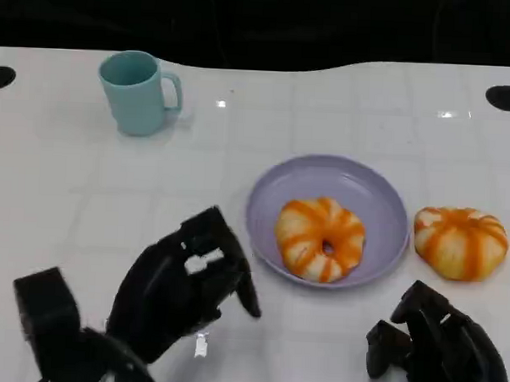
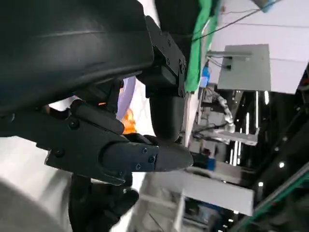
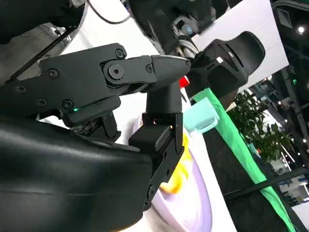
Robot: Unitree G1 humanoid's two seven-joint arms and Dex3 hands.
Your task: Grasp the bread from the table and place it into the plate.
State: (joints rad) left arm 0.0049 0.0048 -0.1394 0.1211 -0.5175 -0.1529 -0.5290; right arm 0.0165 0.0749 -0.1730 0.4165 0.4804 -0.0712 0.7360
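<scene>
One orange-striped bread (image 1: 321, 238) lies inside the lilac plate (image 1: 382, 192), a little toward its near rim. A second bread (image 1: 460, 242) of the same kind lies on the white table (image 1: 69, 191), just beside the plate on the right. The left hand (image 1: 183, 281) is near the plate's left side, fingers nearly closed and holding nothing. The right hand (image 1: 438, 351) is in front of the second bread, empty, fingers closed. A teal mug (image 1: 136, 93) stands far back on the left.
</scene>
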